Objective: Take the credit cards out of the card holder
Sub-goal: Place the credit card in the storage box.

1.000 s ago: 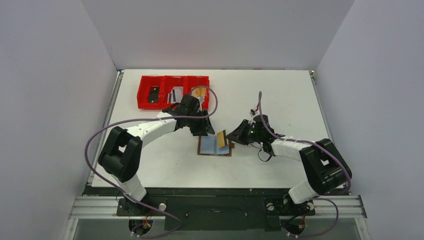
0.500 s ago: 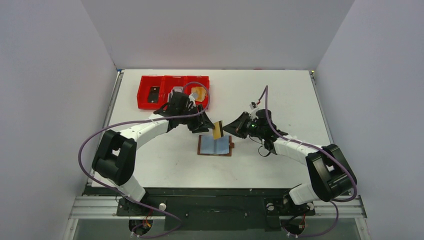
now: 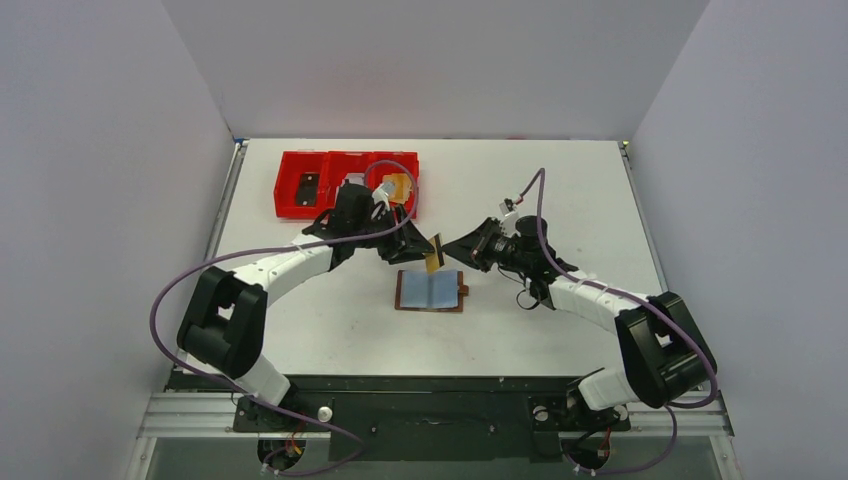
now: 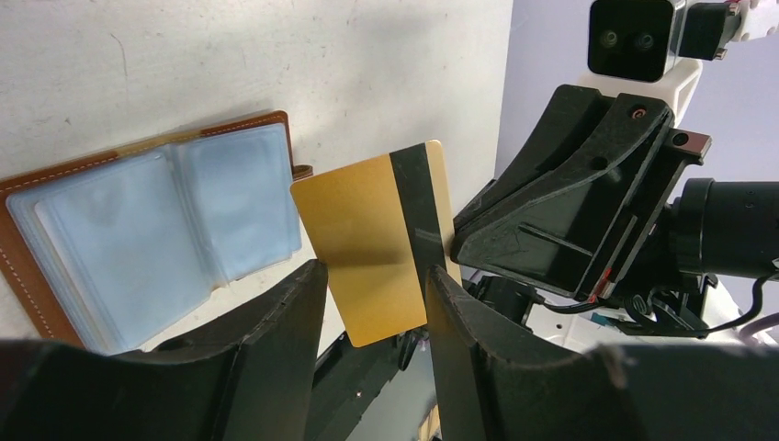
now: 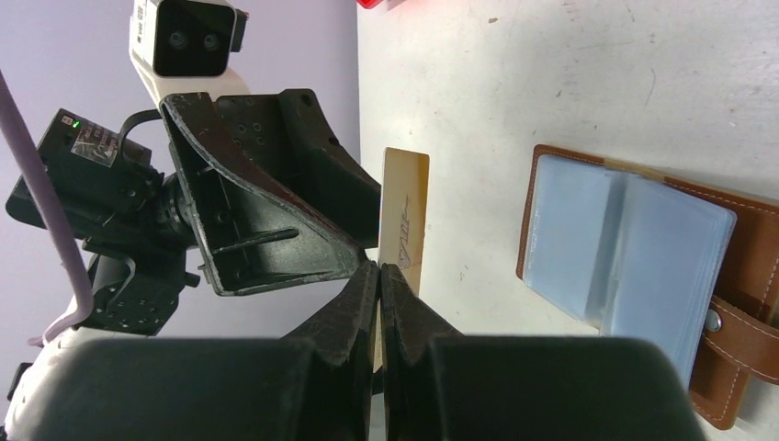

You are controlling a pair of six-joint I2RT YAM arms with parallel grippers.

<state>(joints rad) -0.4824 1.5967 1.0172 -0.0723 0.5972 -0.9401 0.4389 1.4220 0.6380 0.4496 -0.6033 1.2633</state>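
The card holder [image 3: 431, 291] lies open on the table; just above it the right gripper [image 5: 378, 276], pinched shut on a gold credit card [image 4: 367, 239], has lifted it clear and brought it between the left gripper [image 4: 372, 294]'s half-spread, empty jaws; a hand-over seems next, the red tray [image 3: 295, 212] waiting beyond.

Brown leather card holder [image 3: 430, 291] lies open flat, blue-grey pockets facing up, strap tab on its right edge. Gold card [image 3: 434, 254], dark-striped, hangs on edge just above it.
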